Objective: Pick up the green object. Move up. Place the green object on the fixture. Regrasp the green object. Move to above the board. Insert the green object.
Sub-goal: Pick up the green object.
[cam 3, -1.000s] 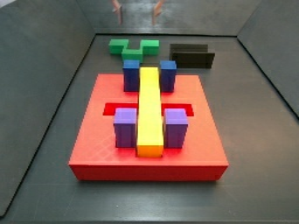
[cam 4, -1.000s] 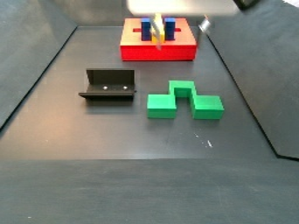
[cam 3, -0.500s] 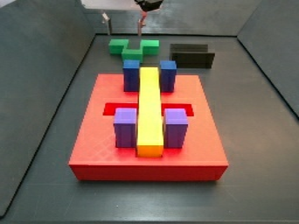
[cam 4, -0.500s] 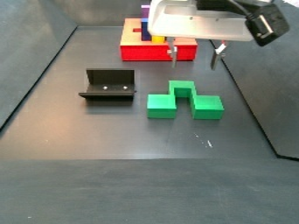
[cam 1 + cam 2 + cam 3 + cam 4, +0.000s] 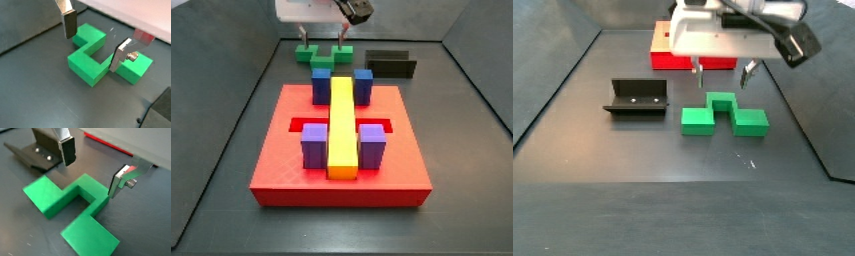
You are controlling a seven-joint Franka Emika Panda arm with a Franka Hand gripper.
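Note:
The green object [image 5: 720, 115] lies flat on the dark floor beside the fixture; it also shows in the side view [image 5: 325, 54] and in both wrist views [image 5: 93, 60] [image 5: 63, 203]. My gripper [image 5: 723, 77] hangs just above it, open and empty, also seen in the side view [image 5: 326, 40]. In both wrist views the gripper [image 5: 95, 39] [image 5: 93, 165] has one finger on each side of the green object's middle arm, with a gap to it. The fixture [image 5: 636, 98] stands beside the green object. The red board [image 5: 278, 160] carries blue and purple blocks and a yellow bar.
Dark side walls enclose the floor in both side views. The fixture also shows in a side view [image 5: 392, 63] and a wrist view [image 5: 33, 155]. The board's red edge [image 5: 110, 146] lies close behind the gripper.
The gripper has come in from the board side and dropped down over the green object. The green object, fixture and board have not moved.

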